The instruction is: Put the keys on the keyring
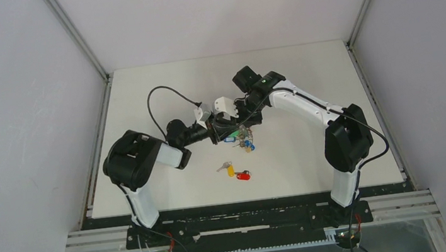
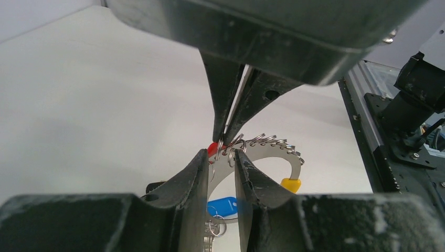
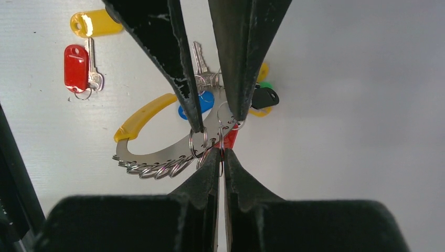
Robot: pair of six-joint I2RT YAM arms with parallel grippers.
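White bench is seen under both arms, which meet mid-bench. Between them the keyring is held off the surface. The left tool is part open across its silver band, w/ a blue tag hung below. The right tool is pinched fully closed on a small ring at the band's edge, red tag beside. A red key and yellow key are laid on the bench, nearer the bases.

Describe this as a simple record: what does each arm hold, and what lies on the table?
left end effector: part open around keyring, lifted off table
right end effector: shut on small ring of held key, red tag, at the keyring
loose on table: yellow-tag key, red-tag key, side by side
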